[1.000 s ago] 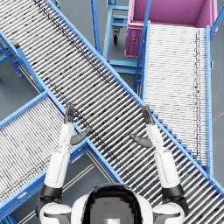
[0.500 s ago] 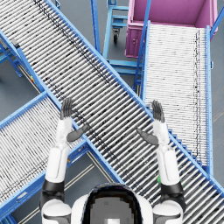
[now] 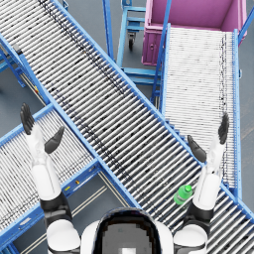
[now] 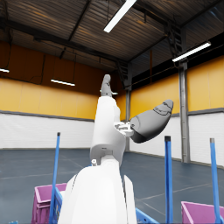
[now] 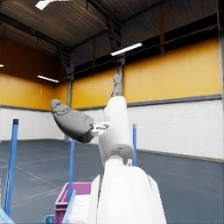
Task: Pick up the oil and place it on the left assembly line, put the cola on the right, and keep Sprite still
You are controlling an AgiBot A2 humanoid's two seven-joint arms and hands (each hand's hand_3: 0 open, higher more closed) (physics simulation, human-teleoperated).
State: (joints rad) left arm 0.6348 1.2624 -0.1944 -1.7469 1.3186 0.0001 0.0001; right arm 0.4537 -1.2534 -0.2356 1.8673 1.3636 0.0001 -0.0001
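We look down on 3 blue-framed roller conveyors in a yellow-walled hall: the long middle conveyor [image 3: 114, 114] runs diagonally, the right conveyor [image 3: 198, 84] ends at a pink bin [image 3: 198, 15], and the left conveyor [image 3: 15, 168] lies under the left arm. The left hand [image 3: 34, 134] and right hand [image 3: 214, 146] are upraised, fingers spread, holding nothing. The green Sprite bottle [image 3: 183, 194] lies on the middle conveyor, just beside the right forearm.

Green bottle [image 3: 183, 194]; grey ribbed conveyor [image 3: 114, 114] rollers within blue frames; magenta bin [image 3: 198, 15]; dark grey floor [image 3: 89, 20]; yellow-over-white walls [image 5: 175, 74].
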